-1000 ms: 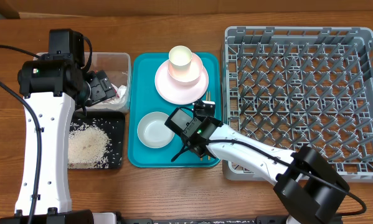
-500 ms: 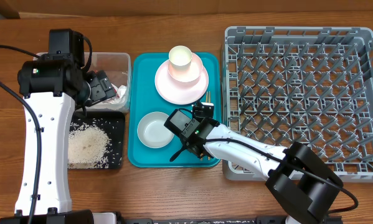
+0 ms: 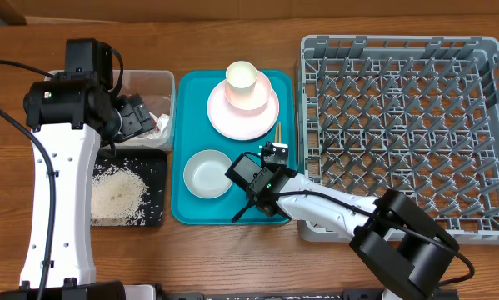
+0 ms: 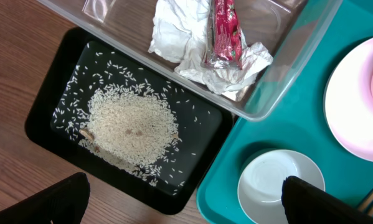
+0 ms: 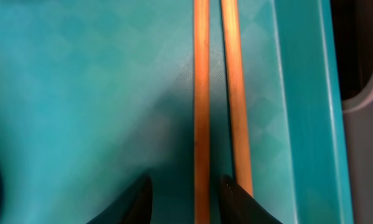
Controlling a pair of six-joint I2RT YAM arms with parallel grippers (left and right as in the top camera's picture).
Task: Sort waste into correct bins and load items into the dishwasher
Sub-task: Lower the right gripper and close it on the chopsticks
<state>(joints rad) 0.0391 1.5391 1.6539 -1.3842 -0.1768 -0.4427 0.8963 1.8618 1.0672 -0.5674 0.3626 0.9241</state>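
Right tool [image 5: 186,198] has lowered at the teal tray's [image 3: 191,92] right edge, jaws part-open astride one of the chopsticks [image 5: 200,93] lying flat there beside the rack [image 3: 399,40], nothing clamped yet, so pickup looks close; left tool [image 4: 185,186] hangs wide apart, empty.

Two white-shelled arms with black joints and black end effectors.

The left arm [image 3: 62,192] is a long white shell dotted with small dark screw holes. It is topped by a rounded black joint housing [image 3: 62,102] and a square black block [image 3: 88,58], and thin black cables [image 3: 7,117] loop off its side. The left end effector [image 3: 139,117] is matte black; its fingers [image 4: 49,202] show as blunt dark wedges in the wrist view. The right arm [image 3: 341,208] is a slimmer white tube with a black cord [image 3: 324,192] along it and bulky black cylindrical joints [image 3: 407,246]. A small green light [image 3: 266,176] glows on its black wrist housing. The right end effector [image 3: 253,208] is black too, with rounded fingertips [image 5: 136,202].
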